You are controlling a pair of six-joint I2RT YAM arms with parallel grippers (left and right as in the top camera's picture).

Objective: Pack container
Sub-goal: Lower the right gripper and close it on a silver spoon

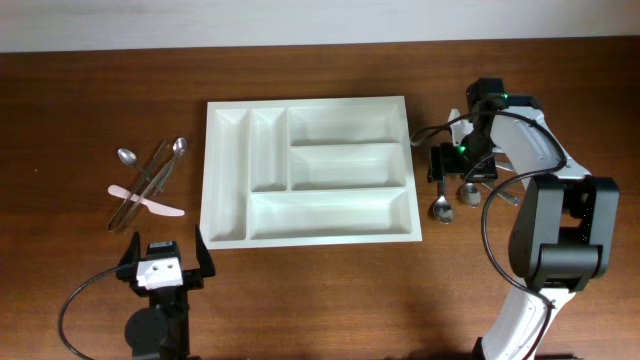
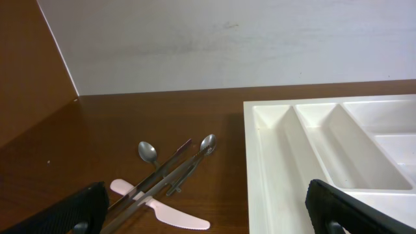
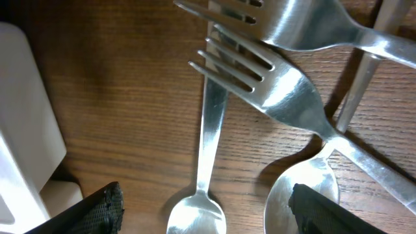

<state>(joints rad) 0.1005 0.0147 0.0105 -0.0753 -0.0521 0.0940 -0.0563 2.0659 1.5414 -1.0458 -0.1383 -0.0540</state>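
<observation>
The container point(image 1: 300, 102), a white five-compartment cutlery tray, lies flat at the centre of the wooden surface point(image 1: 330, 290). Just beside its right rim lies a crossed pile of forks point(image 3: 260, 78) and spoons. The right end effector point(image 3: 211, 214) hangs directly over this pile, fingers set wide either side of a teaspoon point(image 3: 211, 143), gripping nothing. Well left of the container lie two small spoons point(image 1: 127, 156), crossed metal utensils and a pink knife point(image 1: 150, 203). The left end effector point(image 1: 166, 252) sits near the container's front-left corner, fully spread and holding nothing.
</observation>
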